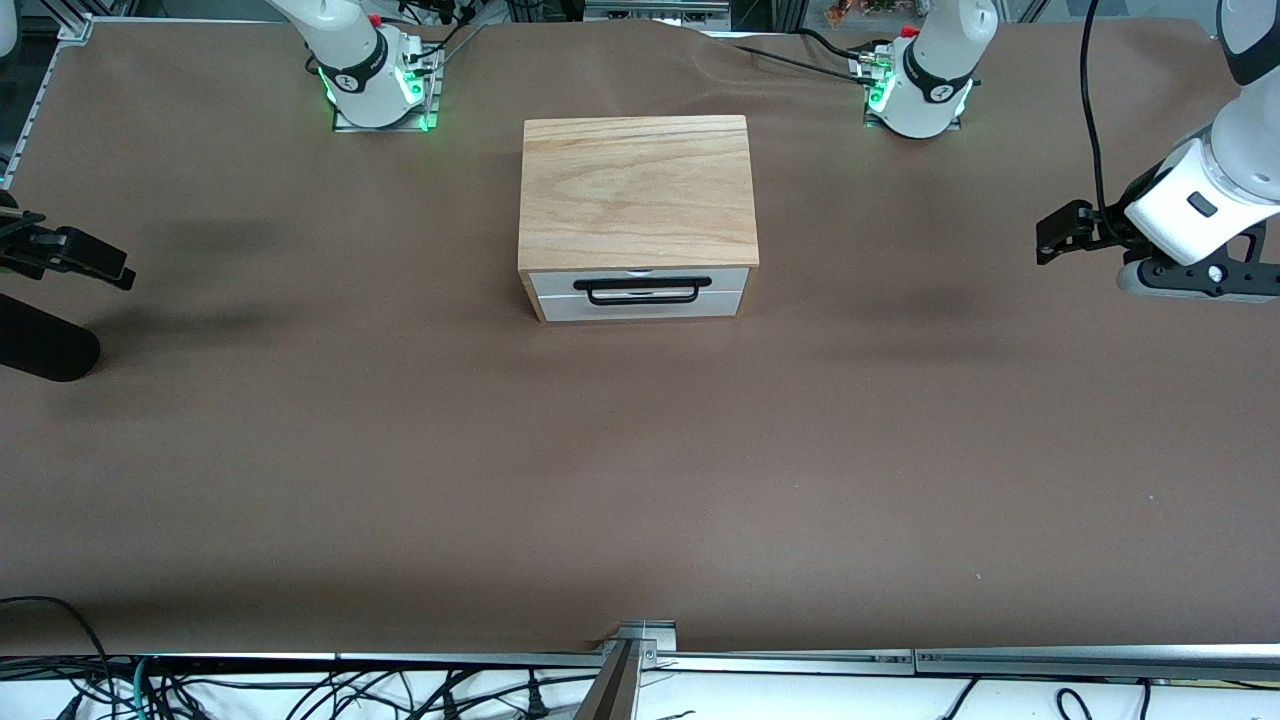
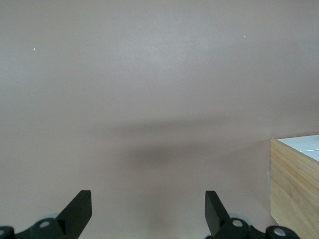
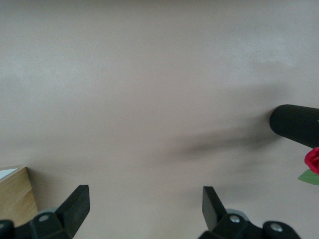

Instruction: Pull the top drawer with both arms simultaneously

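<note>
The top drawer (image 1: 560, 279) is shut in the light oak cabinet (image 1: 636, 190) at the middle of the table. Its white front faces the front camera, and its black wire bar handle (image 1: 642, 291) hangs across it. My left gripper (image 1: 1046, 238) is open and empty above the table toward the left arm's end, well apart from the cabinet. My right gripper (image 1: 115, 268) is open and empty toward the right arm's end. In the left wrist view the open left gripper (image 2: 148, 209) shows with a cabinet corner (image 2: 294, 189) beside it. In the right wrist view the open right gripper (image 3: 144, 206) shows with a cabinet corner (image 3: 15, 199).
A lower white drawer front (image 1: 640, 308) sits under the top drawer. A black cylinder (image 1: 40, 345) stands at the table edge by my right gripper and also shows in the right wrist view (image 3: 295, 124), with a small red flower-like thing (image 3: 313, 160) beside it. Brown cloth (image 1: 640, 480) covers the table.
</note>
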### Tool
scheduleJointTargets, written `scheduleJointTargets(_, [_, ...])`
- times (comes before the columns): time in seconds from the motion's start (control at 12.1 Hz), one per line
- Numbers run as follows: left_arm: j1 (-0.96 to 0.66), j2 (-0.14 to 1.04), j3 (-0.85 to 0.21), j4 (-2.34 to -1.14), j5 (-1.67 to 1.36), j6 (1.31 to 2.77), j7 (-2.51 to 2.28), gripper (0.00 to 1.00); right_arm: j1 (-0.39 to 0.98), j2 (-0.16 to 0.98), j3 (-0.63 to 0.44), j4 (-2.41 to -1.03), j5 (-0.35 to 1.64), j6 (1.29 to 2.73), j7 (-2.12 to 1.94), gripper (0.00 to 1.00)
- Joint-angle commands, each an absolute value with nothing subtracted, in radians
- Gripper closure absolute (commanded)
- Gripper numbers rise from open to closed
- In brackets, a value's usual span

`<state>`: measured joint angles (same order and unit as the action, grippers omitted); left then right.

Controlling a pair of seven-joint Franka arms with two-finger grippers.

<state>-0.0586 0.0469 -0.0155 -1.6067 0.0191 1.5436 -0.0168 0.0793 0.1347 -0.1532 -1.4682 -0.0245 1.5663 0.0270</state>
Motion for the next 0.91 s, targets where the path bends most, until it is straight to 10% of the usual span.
scheduleJointTargets(0.0, [-0.067, 0.060, -0.005, -1.574, -0.002, 1.529, -0.026, 0.00, 0.075, 0.121, -0.149, -1.474, -0.043, 1.574, 0.014, 0.00])
scheduleJointTargets(0.83, [-0.067, 0.061, -0.005, -1.578, -0.012, 1.526, -0.028, 0.00, 0.078, 0.121, -0.144, -1.473, -0.038, 1.569, 0.017, 0.00])
